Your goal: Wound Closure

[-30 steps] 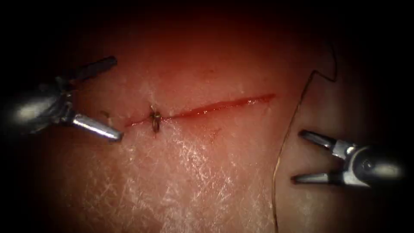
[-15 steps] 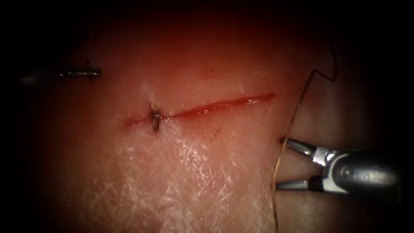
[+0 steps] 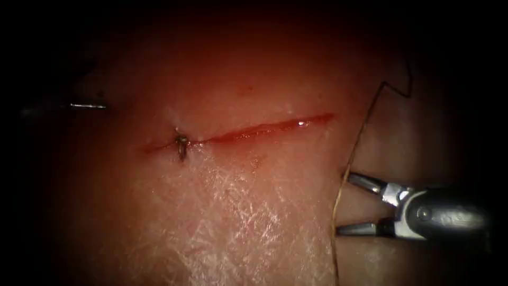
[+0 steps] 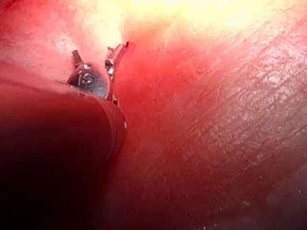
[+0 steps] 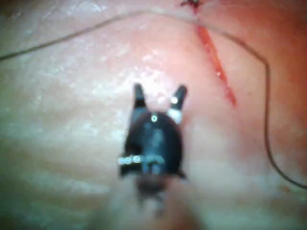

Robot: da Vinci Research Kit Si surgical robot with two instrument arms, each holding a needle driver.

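Note:
The cut (image 3: 248, 131) runs slanted across the tissue (image 3: 227, 212), with red fluid in it. A tied knot (image 3: 181, 143) sits near its left end. A loose thread (image 3: 353, 151) runs down the tissue to the right of the cut. My right tool (image 3: 344, 204) is open and holds nothing; both jaw tips lie just right of that thread. In the right wrist view the same tool (image 5: 159, 93) is spread above bare tissue, with the thread (image 5: 266, 96) and the cut (image 5: 216, 67) beyond it. My left tool (image 3: 87, 106) is at the dark far left; its jaws (image 4: 98, 52) are spread and hold nothing.
The thread's upper part kinks sharply (image 3: 394, 87) at the dark right edge. The tissue below the cut is pale and creased (image 3: 211, 228). A small red spot (image 3: 256, 163) lies just below the cut.
My left tool has pulled away from the knot to the far left edge. My right tool has moved left, bringing its open jaws up to the thread.

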